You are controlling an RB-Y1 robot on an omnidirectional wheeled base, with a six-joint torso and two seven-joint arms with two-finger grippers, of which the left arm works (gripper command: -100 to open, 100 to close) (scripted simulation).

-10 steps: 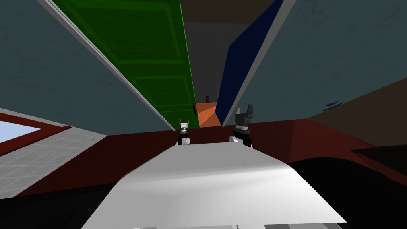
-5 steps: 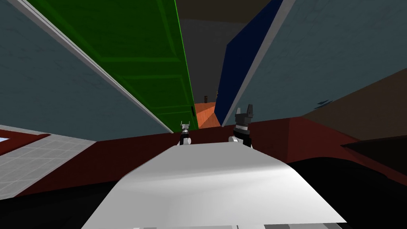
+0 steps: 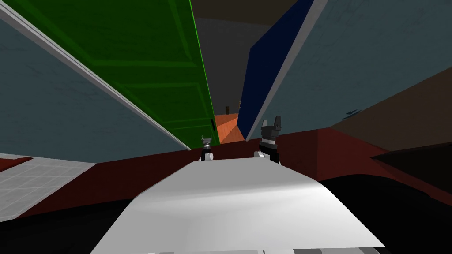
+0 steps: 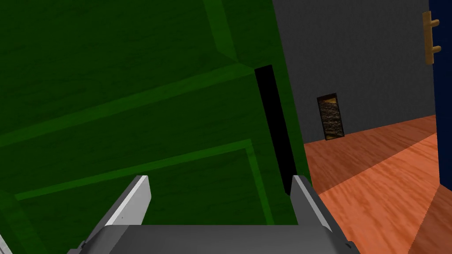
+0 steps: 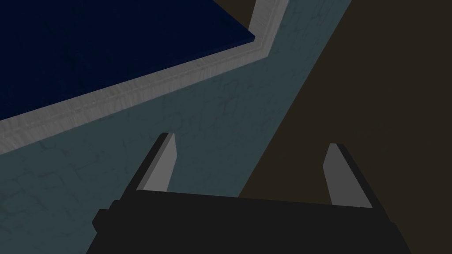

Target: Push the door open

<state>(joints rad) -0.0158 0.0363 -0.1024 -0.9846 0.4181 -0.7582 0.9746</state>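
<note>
A green panelled door (image 3: 150,57) stands ajar on my left, leaving a narrow gap to an orange wood floor (image 3: 227,128). My left gripper (image 3: 206,140) is low at the door's free edge, open. In the left wrist view the green door (image 4: 132,110) sits close ahead of the left gripper (image 4: 220,178), with a black bar handle (image 4: 276,128) just beyond one fingertip. I cannot tell whether the fingers touch the door. My right gripper (image 3: 271,121) is raised, open and empty, beside a dark blue door (image 3: 260,75). The right gripper (image 5: 251,140) faces the wall.
Grey-blue walls with pale grey door frames (image 3: 110,97) flank the gap. The blue door (image 4: 443,88) carries a tan handle (image 4: 429,37). Past the opening, a grey wall has a small dark-framed brown panel at its foot. Dark red floor (image 3: 132,172) and pale tiles (image 3: 35,185) lie beside me.
My whole head view has shifted, the green door now spreading wider at the left and the window gone from the corner. My left gripper has edged slightly right toward the door's edge.
</note>
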